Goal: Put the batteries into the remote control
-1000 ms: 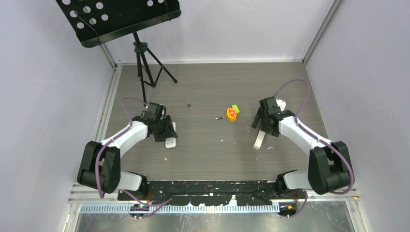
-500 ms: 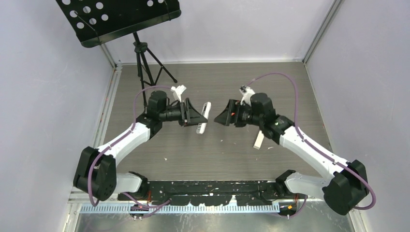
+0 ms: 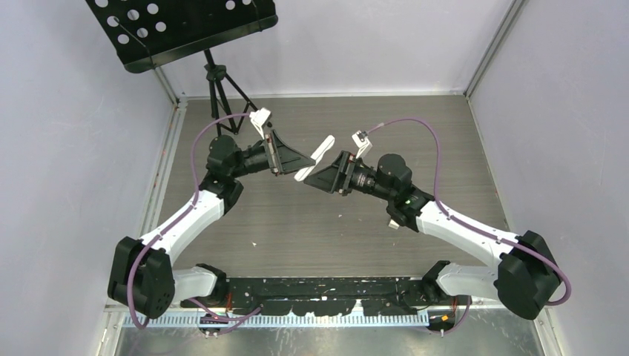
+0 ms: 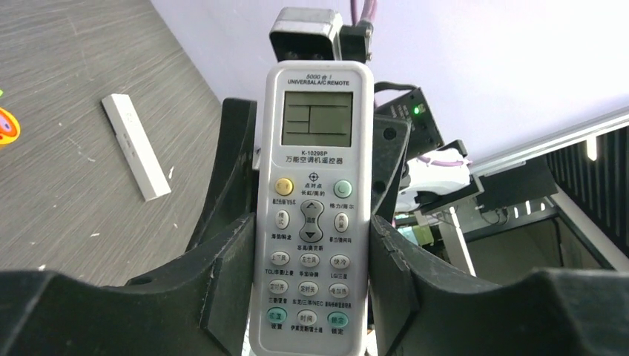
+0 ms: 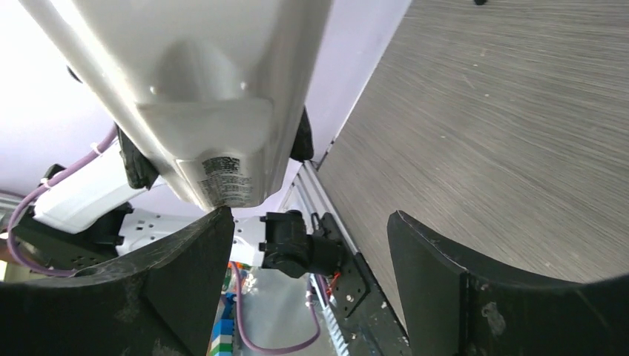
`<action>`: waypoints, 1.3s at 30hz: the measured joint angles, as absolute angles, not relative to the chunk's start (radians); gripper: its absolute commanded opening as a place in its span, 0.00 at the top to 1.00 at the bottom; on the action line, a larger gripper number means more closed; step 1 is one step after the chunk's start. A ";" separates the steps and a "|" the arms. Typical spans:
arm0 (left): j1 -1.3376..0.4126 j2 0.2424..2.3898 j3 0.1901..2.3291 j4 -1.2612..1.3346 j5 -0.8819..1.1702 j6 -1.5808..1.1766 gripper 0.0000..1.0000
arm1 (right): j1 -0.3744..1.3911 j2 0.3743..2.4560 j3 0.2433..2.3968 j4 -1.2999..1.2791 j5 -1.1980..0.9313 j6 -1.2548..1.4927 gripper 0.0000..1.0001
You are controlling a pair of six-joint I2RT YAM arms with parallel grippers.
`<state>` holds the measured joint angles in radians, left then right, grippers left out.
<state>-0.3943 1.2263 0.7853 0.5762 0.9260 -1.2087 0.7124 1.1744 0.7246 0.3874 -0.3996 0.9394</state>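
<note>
Remote control [image 4: 310, 208] was pinched mid-air by the left fingers [image 4: 222, 289], probably to offer its back. Right fingers [image 5: 438, 282] were spread wide, empty.

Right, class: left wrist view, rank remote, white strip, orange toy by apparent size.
1. remote, though it is nearest the camera.
2. white strip.
3. orange toy, cut off by the frame edge.
</note>
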 measured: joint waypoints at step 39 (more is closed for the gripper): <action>-0.405 1.204 0.740 0.533 0.698 -1.279 1.00 | 0.799 1.307 0.742 0.647 -0.244 1.110 0.40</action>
